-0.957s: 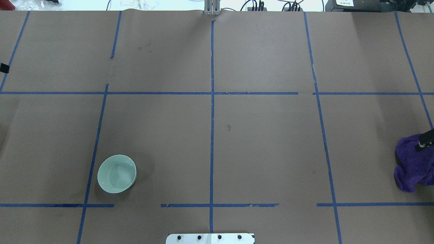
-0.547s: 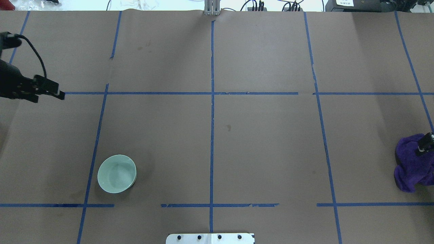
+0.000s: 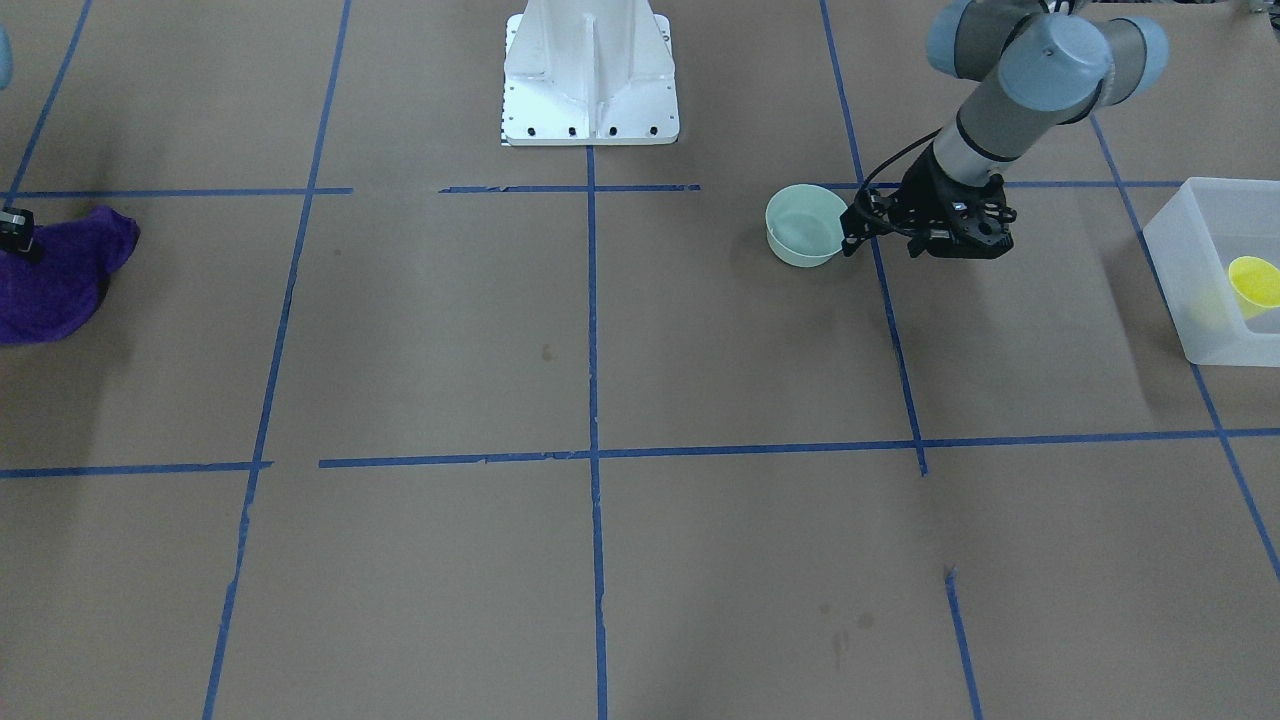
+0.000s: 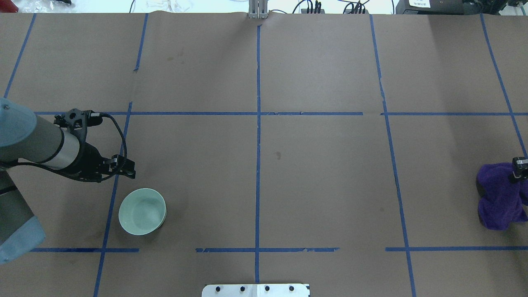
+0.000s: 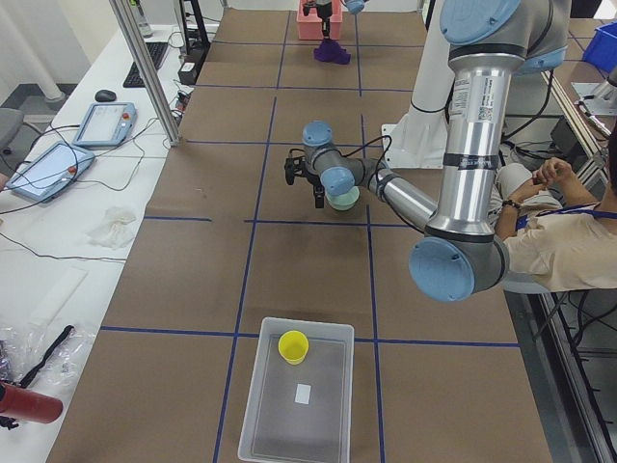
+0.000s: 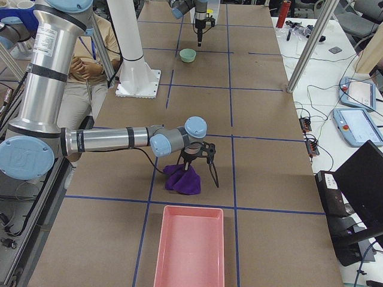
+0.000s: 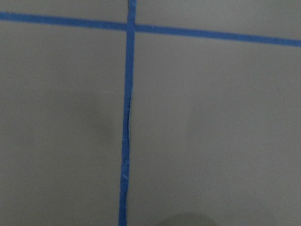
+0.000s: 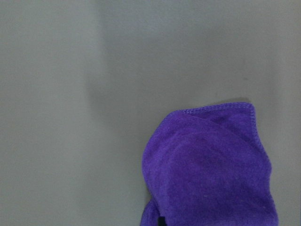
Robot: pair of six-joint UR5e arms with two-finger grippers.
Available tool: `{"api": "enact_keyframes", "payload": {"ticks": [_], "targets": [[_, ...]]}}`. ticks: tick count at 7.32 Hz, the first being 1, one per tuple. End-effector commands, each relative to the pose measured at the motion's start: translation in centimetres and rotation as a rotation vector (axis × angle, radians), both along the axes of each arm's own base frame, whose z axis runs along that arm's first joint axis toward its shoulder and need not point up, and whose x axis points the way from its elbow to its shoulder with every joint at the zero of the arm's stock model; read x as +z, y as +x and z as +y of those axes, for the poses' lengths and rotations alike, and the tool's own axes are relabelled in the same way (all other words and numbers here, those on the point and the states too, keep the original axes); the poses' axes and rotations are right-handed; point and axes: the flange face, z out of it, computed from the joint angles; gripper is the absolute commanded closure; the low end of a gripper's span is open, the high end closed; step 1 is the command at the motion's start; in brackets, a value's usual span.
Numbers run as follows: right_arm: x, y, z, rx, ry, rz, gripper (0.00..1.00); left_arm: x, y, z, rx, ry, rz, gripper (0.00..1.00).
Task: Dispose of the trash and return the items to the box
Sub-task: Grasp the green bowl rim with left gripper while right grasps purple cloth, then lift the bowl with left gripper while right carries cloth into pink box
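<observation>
The mint-green bowl [image 4: 142,211] stands upright near the robot's left front, and also shows in the front view [image 3: 805,225]. My left gripper [image 4: 131,173] hangs just beyond the bowl's far rim, apart from it and empty; its jaws look open [image 3: 848,232]. The yellow cup [image 3: 1255,283] stands inside the frosted box [image 3: 1190,300] at the table's left end [image 5: 293,345]. My right gripper [image 6: 200,173] is nearly shut over a purple cloth [image 6: 182,181], with one finger in the cloth and the other beside it.
A pink tray [image 6: 188,251] lies at the table's right end, just past the purple cloth [image 4: 497,202]. The robot's white base [image 3: 590,70] stands at the near middle edge. Blue tape lines cross the brown table cover.
My left arm swung in from the left edge, rightward and nearer, and ended beside the bowl. The purple cloth bunched up narrower under the right gripper. The bowl has not moved.
</observation>
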Motion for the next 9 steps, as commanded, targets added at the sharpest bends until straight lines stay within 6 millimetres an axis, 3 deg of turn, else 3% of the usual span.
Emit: {"api": "enact_keyframes", "payload": {"ticks": [1,3,5,6,7,8,9], "targets": [[-7.0,4.3,-0.6,0.102,0.118,-0.058,1.0,0.7,3.3,2.9,0.029,-0.03,-0.025,0.0],[-10.6,9.1,-1.7,0.207,0.169,-0.135,1.0,1.1,4.4,3.8,0.048,-0.034,-0.036,0.07],[-13.3,11.5,-4.0,0.264,0.189,-0.154,1.0,2.5,5.3,4.0,0.061,-0.047,-0.06,0.23],[-14.6,12.2,-5.1,0.285,0.18,-0.15,1.0,2.7,5.8,4.6,0.073,-0.048,-0.063,0.42],[-14.7,13.5,-5.7,0.316,0.172,-0.145,1.0,2.4,5.7,4.6,0.074,-0.045,-0.06,0.88],[-14.5,15.2,-5.6,0.349,0.17,-0.143,1.0,2.1,5.6,4.6,0.073,-0.043,-0.054,1.0],[-13.4,17.7,-5.6,0.37,0.203,-0.127,1.0,2.3,5.6,4.6,0.072,-0.047,-0.058,1.0]]}}
